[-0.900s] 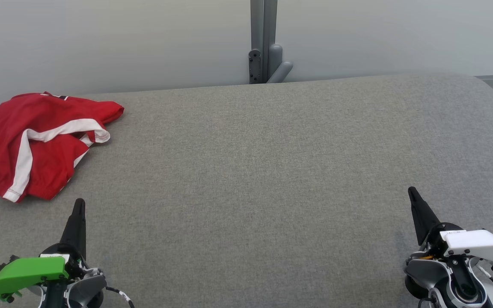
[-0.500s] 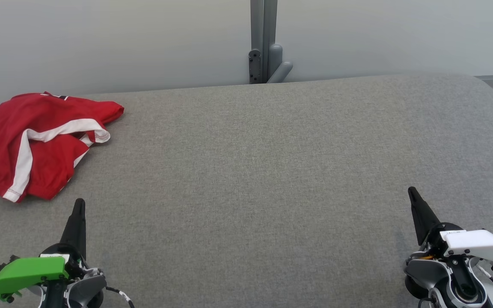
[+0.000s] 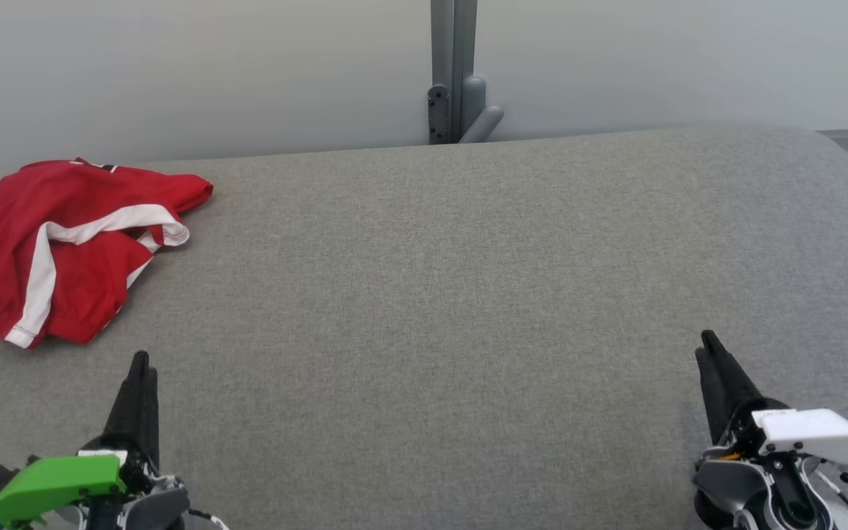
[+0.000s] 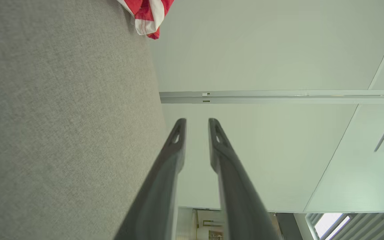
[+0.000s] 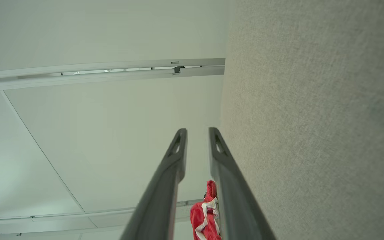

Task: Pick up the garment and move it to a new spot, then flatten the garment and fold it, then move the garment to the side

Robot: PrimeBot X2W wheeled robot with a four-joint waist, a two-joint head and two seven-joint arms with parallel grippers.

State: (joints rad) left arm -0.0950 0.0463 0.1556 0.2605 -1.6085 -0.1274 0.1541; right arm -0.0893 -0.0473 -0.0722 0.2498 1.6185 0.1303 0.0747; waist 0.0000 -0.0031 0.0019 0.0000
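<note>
Garment (image 3: 74, 250), red with white stripes, lies crumpled in a loose heap at the far left of a wide grey padded surface (image 3: 439, 294), close to its back edge. Nothing grips it, so the first step, picking it up, looks not yet begun. The broad middle of the surface would suit as the new spot for flattening and folding. The left gripper (image 3: 138, 361) sits low at the near left, pointing toward the garment, near it but apart from it, so it seems the arm best placed to reach. The right gripper (image 3: 707, 342) sits at the near right, well apart from the garment. Both have just begun to move, their fingers opening. In each wrist view the 2 long dark fingers (image 4: 178, 140) run almost parallel with a narrow gap between them: slightly parted, holding nothing, with the grey surface alongside. Behind stands a pale wall with a grey post (image 3: 453, 73).
</note>
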